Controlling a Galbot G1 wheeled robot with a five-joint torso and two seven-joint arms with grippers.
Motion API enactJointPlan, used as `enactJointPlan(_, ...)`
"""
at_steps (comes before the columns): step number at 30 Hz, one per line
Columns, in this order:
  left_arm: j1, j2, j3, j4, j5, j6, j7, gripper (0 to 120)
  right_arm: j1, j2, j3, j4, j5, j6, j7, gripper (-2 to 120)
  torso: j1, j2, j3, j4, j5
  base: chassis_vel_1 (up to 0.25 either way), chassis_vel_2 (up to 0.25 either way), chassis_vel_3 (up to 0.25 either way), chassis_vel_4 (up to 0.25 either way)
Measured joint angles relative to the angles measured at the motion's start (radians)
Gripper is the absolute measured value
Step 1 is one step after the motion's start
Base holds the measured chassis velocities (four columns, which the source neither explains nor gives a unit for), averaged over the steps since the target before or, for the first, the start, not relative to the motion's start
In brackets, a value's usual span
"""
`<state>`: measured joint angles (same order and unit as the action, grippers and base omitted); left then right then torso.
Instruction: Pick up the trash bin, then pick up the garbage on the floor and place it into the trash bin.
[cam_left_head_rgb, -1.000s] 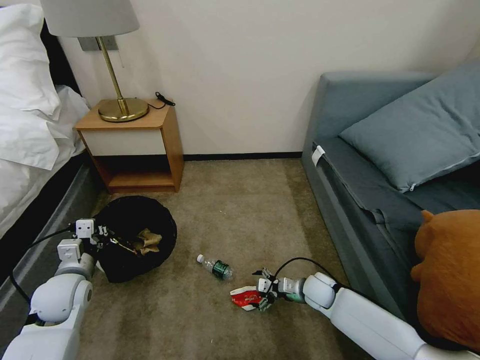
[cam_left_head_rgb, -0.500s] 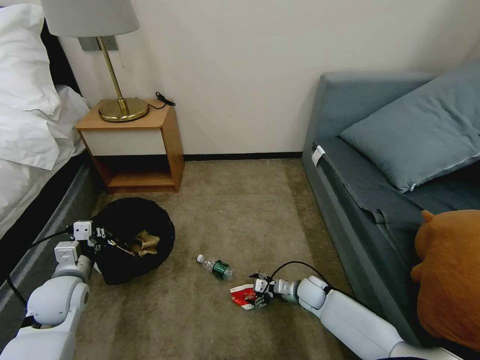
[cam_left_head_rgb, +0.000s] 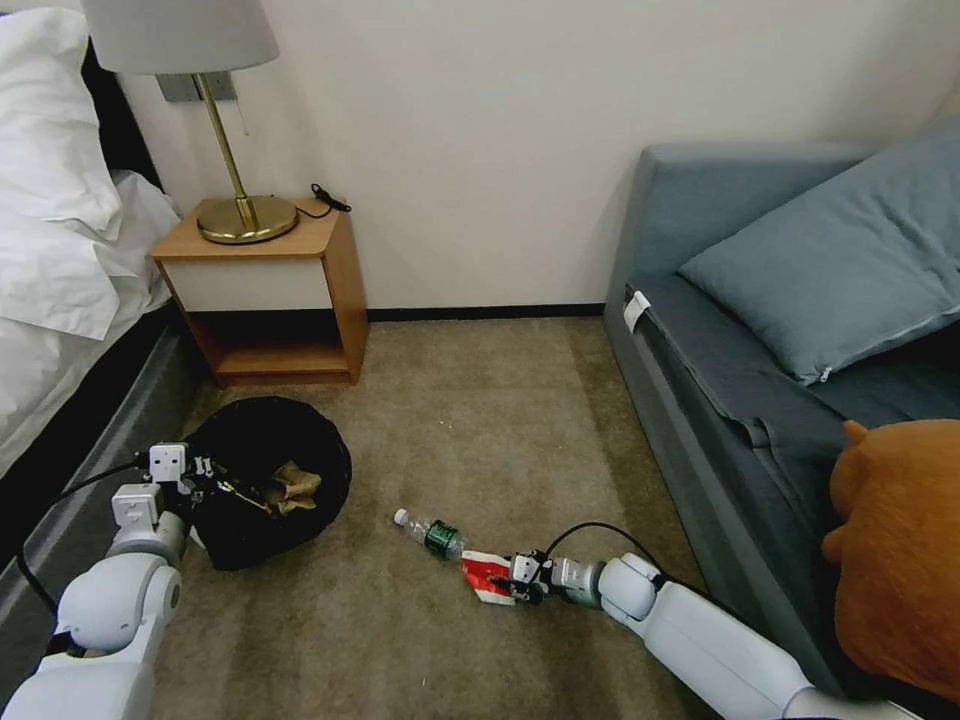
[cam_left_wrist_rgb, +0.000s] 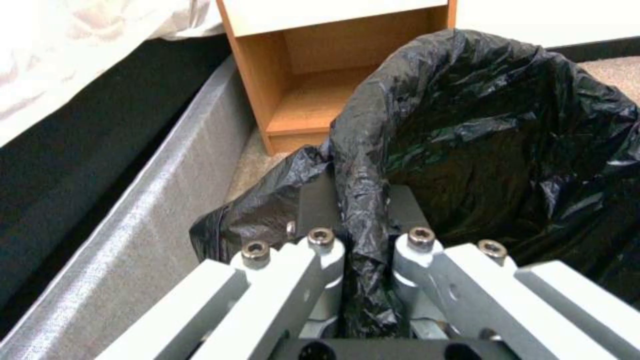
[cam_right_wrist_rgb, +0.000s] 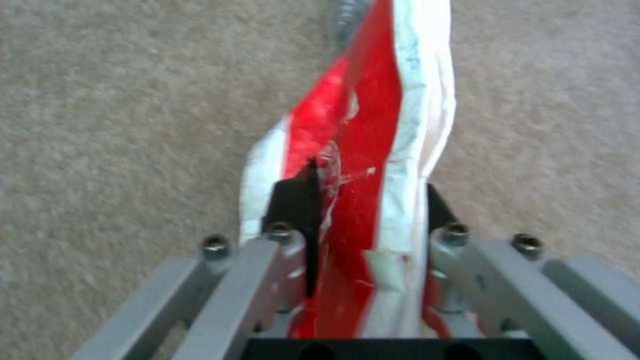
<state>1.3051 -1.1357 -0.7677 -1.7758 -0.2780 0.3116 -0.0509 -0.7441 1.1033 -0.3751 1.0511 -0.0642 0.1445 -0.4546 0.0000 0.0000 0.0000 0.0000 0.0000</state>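
Since the earlier frame the right pincer (cam_left_head_rgb: 518, 588), clamped on the red-and-white carton (cam_left_head_rgb: 487, 577), has dragged it against the bottle (cam_left_head_rgb: 432, 534); left pincer (cam_left_head_rgb: 208, 478) grips the trash bin (cam_left_head_rgb: 300, 440) rim; thin hold risks slipping.

A tan carpeted floor (cam_left_head_rgb: 480, 420) carried everything. On its far left stood a wooden nightstand (cam_left_head_rgb: 270, 290) against the wall, with a bed (cam_left_head_rgb: 60, 300) along the left edge and a grey-blue sofa (cam_left_head_rgb: 720, 400) along the right. Just nearer than the nightstand was the trash bin (cam_left_head_rgb: 265, 480), lined with a black bag; whether it rested on the carpet could not be told. Near the middle, a small clear bottle (cam_left_head_rgb: 430, 533) with a green label lay on its side on the carpet. Just to its right, touching or nearly so, was a crushed red-and-white carton (cam_left_head_rgb: 485, 578).
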Motion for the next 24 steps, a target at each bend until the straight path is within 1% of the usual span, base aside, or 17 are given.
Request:
enactJointPlan(1,0.000,0.000,0.000,0.000,0.000,0.000,0.000,4,-0.001,-0.008,0.009,0.012,0.004,0.000,0.002,10,0.000,0.000,0.000,-0.0001,0.0000,0.000,0.000,0.000,0.000)
enactJointPlan(2,0.000,0.000,0.000,0.000,0.000,0.000,0.000,4,-0.001,-0.008,0.009,0.012,0.004,0.000,0.002,10,0.000,0.000,0.000,-0.0001,0.0000,0.000,0.000,0.000,0.000)
enactJointPlan(4,0.000,-0.001,0.002,-0.003,0.002,0.000,0.000,4,-0.001,-0.025,0.024,0.038,0.011,-0.001,0.007,1,0.000,0.000,0.000,0.0000,0.0000,0.000,0.000,0.000,0.000)
enactJointPlan(7,0.000,-0.001,0.003,-0.005,0.003,0.000,0.000,4,0.000,-0.036,0.033,0.057,0.018,-0.003,0.010,0,0.000,0.000,0.000,-0.0001,0.0000,0.000,0.000,0.000,0.000)
enactJointPlan(10,0.008,0.001,0.006,-0.009,0.003,-0.002,0.000,4,0.020,-0.070,0.055,0.116,0.047,-0.017,0.022,0,0.000,0.000,0.000,-0.0001,0.0000,0.000,0.000,0.000,0.000)
enactJointPlan(14,0.013,0.004,0.008,-0.011,0.004,-0.003,0.000,4,0.042,-0.096,0.064,0.158,0.070,-0.030,0.025,0,0.000,0.000,0.000,0.0000,0.0000,0.000,0.000,0.000,0.000)
enactJointPlan(17,0.014,0.007,0.012,-0.023,0.004,-0.003,0.000,4,0.093,-0.127,0.078,0.238,0.102,-0.048,0.033,0,0.000,0.000,0.000,-0.0001,0.0000,0.000,0.000,0.000,0.000)
enactJointPlan(18,0.014,0.007,0.012,-0.023,0.004,-0.003,0.000,4,0.093,-0.127,0.078,0.238,0.102,-0.048,0.033,0,0.000,0.000,0.000,-0.0001,0.0000,0.000,0.000,0.000,0.000)
enactJointPlan(20,0.014,0.010,0.013,-0.031,0.003,-0.003,0.000,4,0.140,-0.146,0.074,0.288,0.133,-0.060,0.041,0,0.000,0.000,0.000,0.0000,0.0002,0.000,0.000,0.000,0.000)
enactJointPlan(21,0.014,0.010,0.013,-0.031,0.003,-0.003,0.000,4,0.140,-0.146,0.074,0.288,0.133,-0.060,0.041,0,0.000,0.000,0.000,0.0000,0.0002,0.000,0.000,0.000,0.000)
enactJointPlan(23,0.016,0.011,0.015,-0.033,0.003,-0.002,-0.001,4,0.198,-0.168,0.055,0.332,0.173,-0.081,0.045,0,0.000,0.000,0.000,0.0001,-0.0001,0.000,0.000,0.000,0.000)
enactJointPlan(24,0.016,0.011,0.015,-0.033,0.003,-0.002,-0.001,4,0.198,-0.168,0.055,0.332,0.173,-0.081,0.045,0,0.000,0.000,0.000,0.0001,-0.0001,0.000,0.000,0.000,0.000)
